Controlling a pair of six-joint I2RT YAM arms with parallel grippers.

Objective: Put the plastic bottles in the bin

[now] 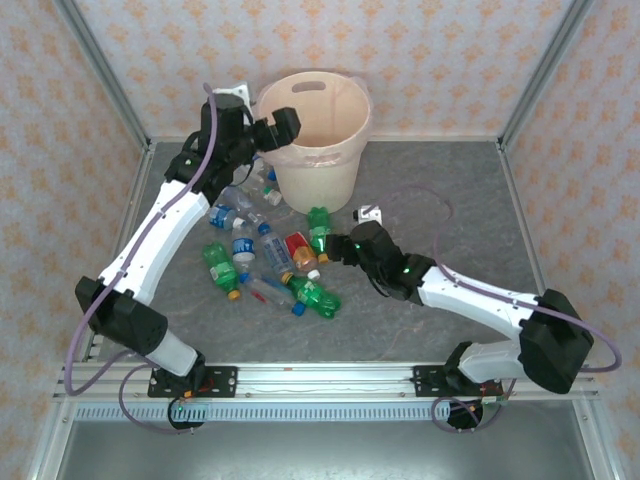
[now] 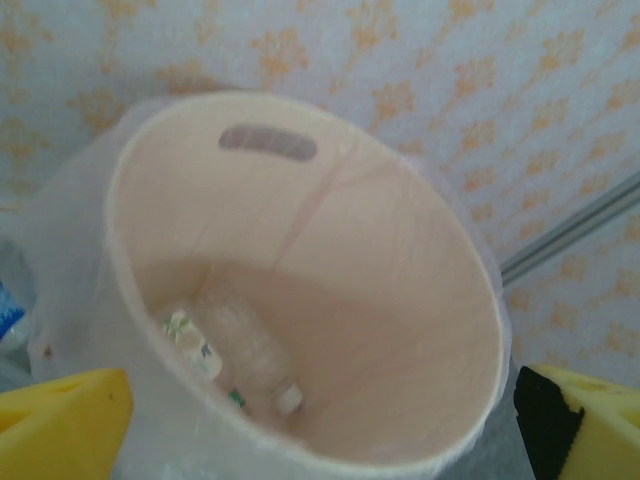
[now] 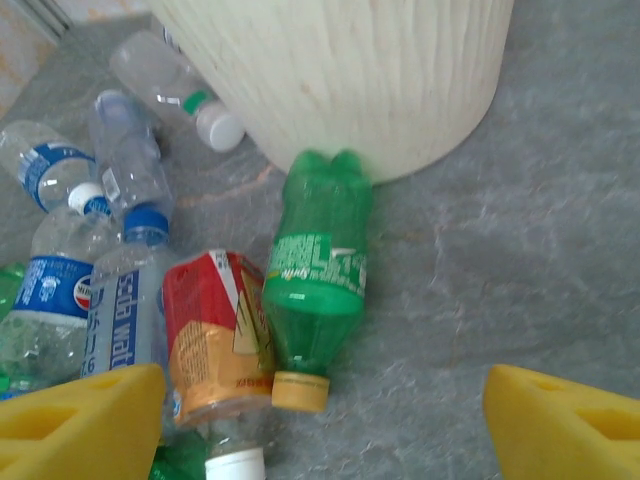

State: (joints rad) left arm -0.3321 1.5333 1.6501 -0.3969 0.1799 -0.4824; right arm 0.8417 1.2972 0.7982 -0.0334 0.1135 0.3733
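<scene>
The left gripper [image 2: 320, 425] is held spread above the bin [image 2: 400, 270], where a clear bottle [image 2: 245, 345] lies. The right gripper [image 3: 322, 405] is spread over a green bottle [image 3: 318, 270] on the worktop [image 3: 520, 250]; its label's writing cannot be read.

Bright, even light falls from above — shadows on the tabletop [image 1: 450, 190] are faint and soft-edged. The overhead view is sharp. The bin [image 2: 380, 260] interior looks hazy and washed out, with the yellow fingers [image 2: 60, 415] of the left tool [image 2: 320, 440] blurred. Labels on the plastic bottles [image 3: 318, 270] read crisply — the fingers [image 3: 80, 420] of the right tool [image 3: 320, 430] are soft.
</scene>
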